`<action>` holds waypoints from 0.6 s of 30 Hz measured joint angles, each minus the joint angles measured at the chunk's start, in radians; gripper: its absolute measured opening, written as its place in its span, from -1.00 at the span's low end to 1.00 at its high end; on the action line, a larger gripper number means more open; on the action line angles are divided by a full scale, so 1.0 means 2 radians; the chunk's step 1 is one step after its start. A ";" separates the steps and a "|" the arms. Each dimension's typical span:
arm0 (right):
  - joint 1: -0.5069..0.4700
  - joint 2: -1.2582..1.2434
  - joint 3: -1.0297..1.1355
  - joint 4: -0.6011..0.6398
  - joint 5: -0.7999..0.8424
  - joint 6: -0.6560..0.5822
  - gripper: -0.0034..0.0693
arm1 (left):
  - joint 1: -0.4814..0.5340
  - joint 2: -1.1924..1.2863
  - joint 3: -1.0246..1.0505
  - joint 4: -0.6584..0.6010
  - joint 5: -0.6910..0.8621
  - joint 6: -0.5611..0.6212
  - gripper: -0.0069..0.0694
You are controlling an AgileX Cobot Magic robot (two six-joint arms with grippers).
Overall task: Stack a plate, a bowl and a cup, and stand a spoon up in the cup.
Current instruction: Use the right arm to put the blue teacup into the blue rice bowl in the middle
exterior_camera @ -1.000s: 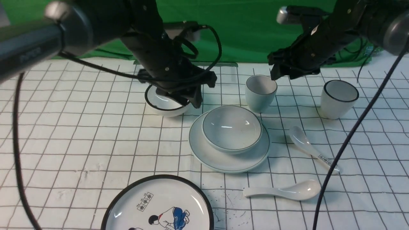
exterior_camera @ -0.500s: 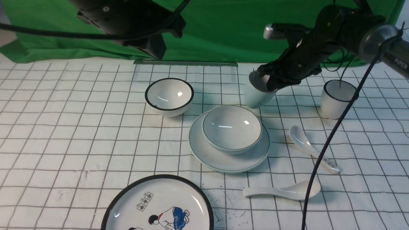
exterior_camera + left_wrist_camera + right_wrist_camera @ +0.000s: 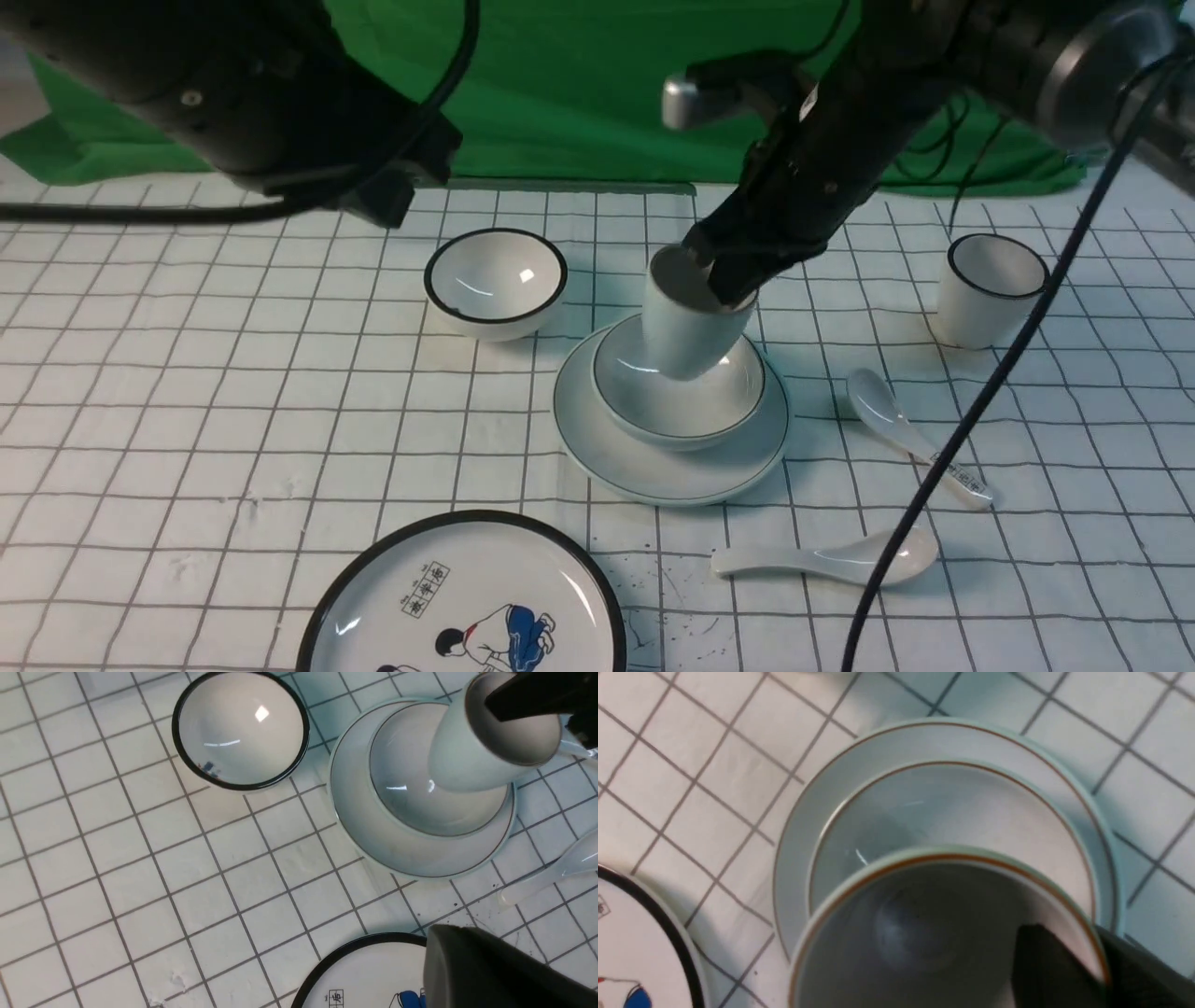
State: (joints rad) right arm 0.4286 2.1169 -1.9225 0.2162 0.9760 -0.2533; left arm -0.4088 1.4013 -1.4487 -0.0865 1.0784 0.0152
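The pale plate [image 3: 653, 467] lies mid-table with the shallow bowl [image 3: 738, 397] sitting on it. My right gripper [image 3: 733, 280] is shut on the rim of the pale cup [image 3: 686, 331], one finger inside and one outside. The cup hangs tilted with its base over the bowl; I cannot tell if they touch. The right wrist view shows the cup [image 3: 901, 928] over the bowl [image 3: 971, 812] and plate [image 3: 924, 737]. The plain white spoon [image 3: 822, 558] lies in front of the plate. My left gripper [image 3: 387, 201] is shut and empty, raised at the back left.
A black-rimmed bowl [image 3: 495, 280] stands behind and left of the plate. A black-rimmed cup [image 3: 990, 289] is at the right. A printed spoon [image 3: 910, 434] lies right of the plate. A large cartoon plate [image 3: 462, 597] lies at the front edge. The right arm's cable [image 3: 934, 504] hangs across the spoons.
My right gripper closed on the cup's rim, lifted it and carried it left over the bowl. My left arm rose away from the black-rimmed bowl and its gripper shut.
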 joint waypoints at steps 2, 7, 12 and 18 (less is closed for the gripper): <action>0.007 0.005 0.008 -0.011 -0.018 0.000 -0.63 | 0.000 -0.006 0.014 0.000 -0.007 0.000 -0.82; 0.012 0.021 0.012 -0.029 -0.044 0.000 -0.63 | 0.000 -0.008 0.023 0.000 -0.006 0.000 -0.82; 0.012 0.036 0.012 -0.031 -0.045 0.000 -0.58 | 0.000 -0.008 0.024 0.001 -0.006 0.000 -0.82; 0.012 0.035 -0.001 -0.031 -0.027 0.004 -0.06 | 0.000 -0.008 0.024 0.001 -0.006 0.000 -0.82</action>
State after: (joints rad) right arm 0.4523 2.1869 -1.9239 0.1543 0.9220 -0.2457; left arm -0.4088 1.3843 -1.4004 -0.0844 1.0660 0.0152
